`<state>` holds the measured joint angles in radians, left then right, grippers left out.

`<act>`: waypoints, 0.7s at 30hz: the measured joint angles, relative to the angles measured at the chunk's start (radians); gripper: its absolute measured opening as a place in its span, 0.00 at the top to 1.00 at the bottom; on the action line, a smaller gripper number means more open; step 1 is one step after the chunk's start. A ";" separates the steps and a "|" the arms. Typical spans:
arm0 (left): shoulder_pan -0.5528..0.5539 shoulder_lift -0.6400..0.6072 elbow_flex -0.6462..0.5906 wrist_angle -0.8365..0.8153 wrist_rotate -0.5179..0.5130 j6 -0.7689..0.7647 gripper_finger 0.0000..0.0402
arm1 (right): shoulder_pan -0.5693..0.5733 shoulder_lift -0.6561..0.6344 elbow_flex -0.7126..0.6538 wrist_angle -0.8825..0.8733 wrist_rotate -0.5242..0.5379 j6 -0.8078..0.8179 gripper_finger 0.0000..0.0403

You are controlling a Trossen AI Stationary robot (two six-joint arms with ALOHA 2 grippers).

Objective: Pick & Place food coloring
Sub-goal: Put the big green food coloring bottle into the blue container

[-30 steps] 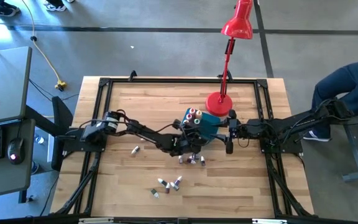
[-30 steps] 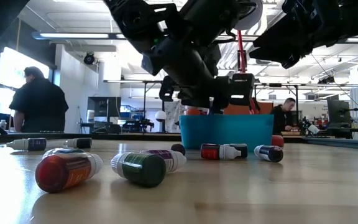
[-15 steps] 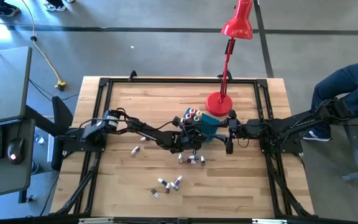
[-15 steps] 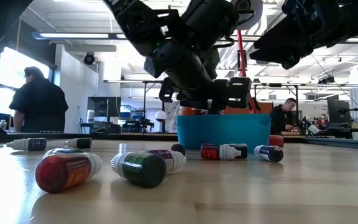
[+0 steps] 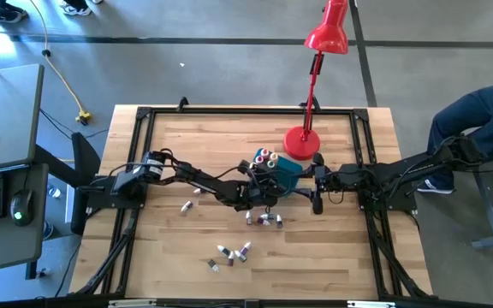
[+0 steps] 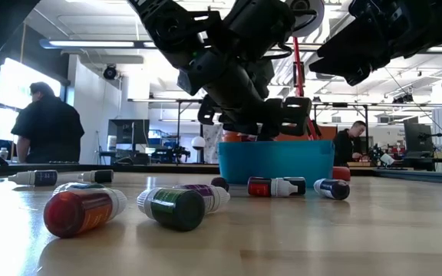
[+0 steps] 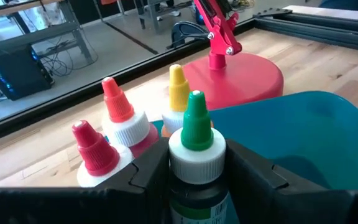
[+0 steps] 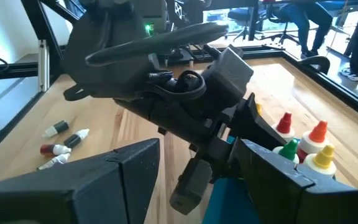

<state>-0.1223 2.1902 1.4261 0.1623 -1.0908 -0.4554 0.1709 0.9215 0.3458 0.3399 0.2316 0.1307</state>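
- Food coloring bottles are split between the teal tub (image 5: 288,168) and the wooden surface (image 5: 178,154); a green-capped bottle (image 7: 196,155) sits upright between the fingers (image 7: 148,171) of the left hand (image 5: 268,181), over the tub's edge.
- Left hand holds that green-capped bottle, its two dark fingers pressed against the white collar below the cap on either side.
- Three more bottles stand upright in the tub just beside the held one: two with red caps (image 7: 95,149) and one with a yellow cap (image 7: 178,90).
- Right hand (image 5: 317,184) hangs just beside the tub on the side away from the left arm, its fingers spread wide and holding nothing.
- Loose bottles lie on their sides on the surface: a small group (image 5: 265,219) near the tub, another cluster (image 5: 229,254) nearer the front edge, and a couple (image 5: 187,205) off toward the left arm's base.
- From the low view, a red bottle (image 6: 83,211) and a dark green bottle (image 6: 176,208) lie closest to the camera.
- Red desk lamp (image 5: 325,30) has its round base (image 5: 301,141) on the surface, just behind the tub.
- A person (image 6: 43,126) stands in the room beyond the surface, and another (image 6: 351,143) sits farther back.
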 joint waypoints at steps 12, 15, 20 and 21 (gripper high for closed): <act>-0.003 -0.003 0.000 -0.036 0.009 0.004 0.65 | -0.002 0.030 0.000 -0.033 0.132 0.013 0.47; -0.003 -0.003 0.000 -0.035 0.002 0.025 0.65 | -0.023 0.075 0.000 -0.039 0.122 0.046 0.47; -0.010 -0.004 0.000 -0.035 -0.002 0.037 0.65 | -0.066 0.131 0.000 -0.036 0.095 0.053 0.48; -0.011 -0.006 0.002 -0.036 -0.006 0.051 0.65 | -0.073 0.136 0.000 -0.036 0.095 0.053 0.48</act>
<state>-0.1329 2.1841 1.4280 0.1259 -1.0966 -0.4044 0.0982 1.0570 0.3458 0.3042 0.3261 0.1833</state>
